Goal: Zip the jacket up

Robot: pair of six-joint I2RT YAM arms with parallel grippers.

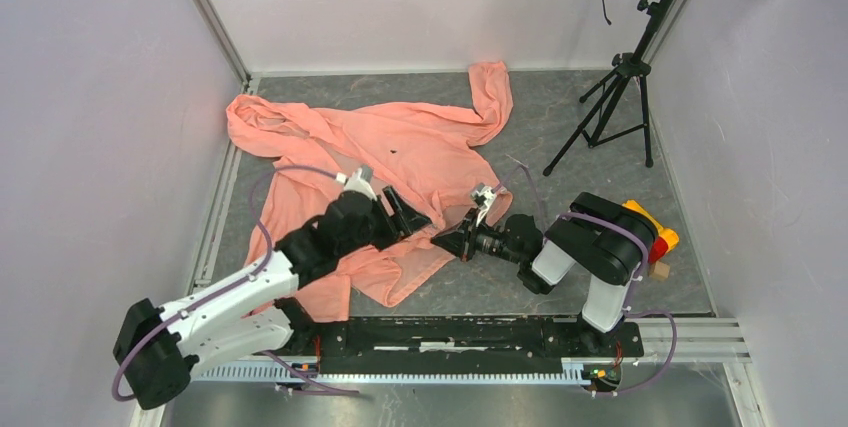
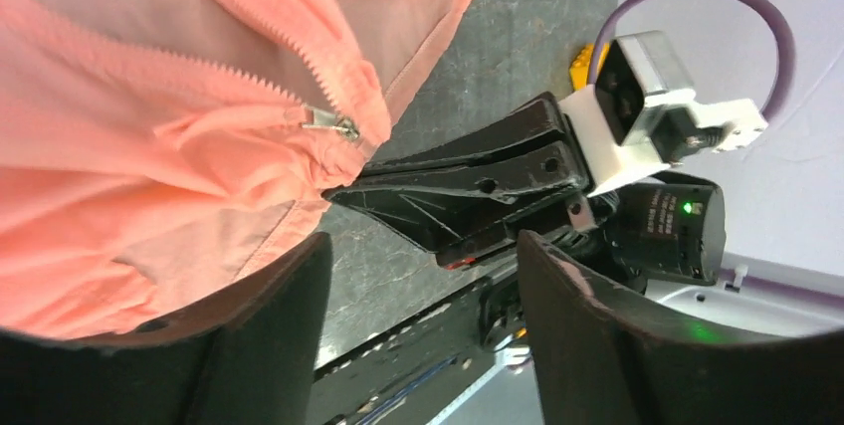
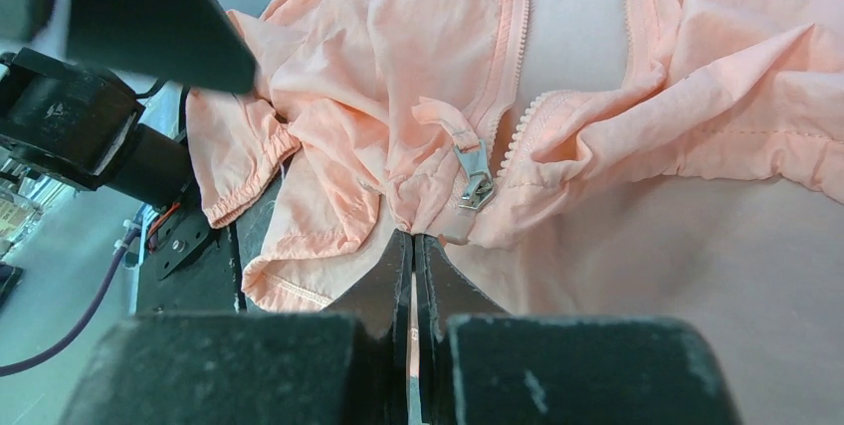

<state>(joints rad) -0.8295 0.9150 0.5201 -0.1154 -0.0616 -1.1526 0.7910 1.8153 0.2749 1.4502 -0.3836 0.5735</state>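
The salmon-pink jacket (image 1: 400, 147) lies spread on the grey table, front up and its zipper open. In the right wrist view the metal zipper slider (image 3: 474, 178) sits at the bottom of the two zipper rows. My right gripper (image 3: 413, 242) is shut on the jacket's bottom hem just below the slider; it also shows in the top view (image 1: 447, 240). My left gripper (image 1: 407, 215) is open and empty, just left of the right one, over the hem. In the left wrist view (image 2: 423, 281) its fingers (image 2: 264, 330) point at the right gripper, with the slider (image 2: 333, 126) just beyond.
A black music stand on a tripod (image 1: 612, 97) stands at the back right. A yellow-and-red object (image 1: 652, 230) and a small wooden block (image 1: 658, 270) lie right of the right arm. White walls close in both sides. A metal rail (image 1: 450, 332) runs along the front.
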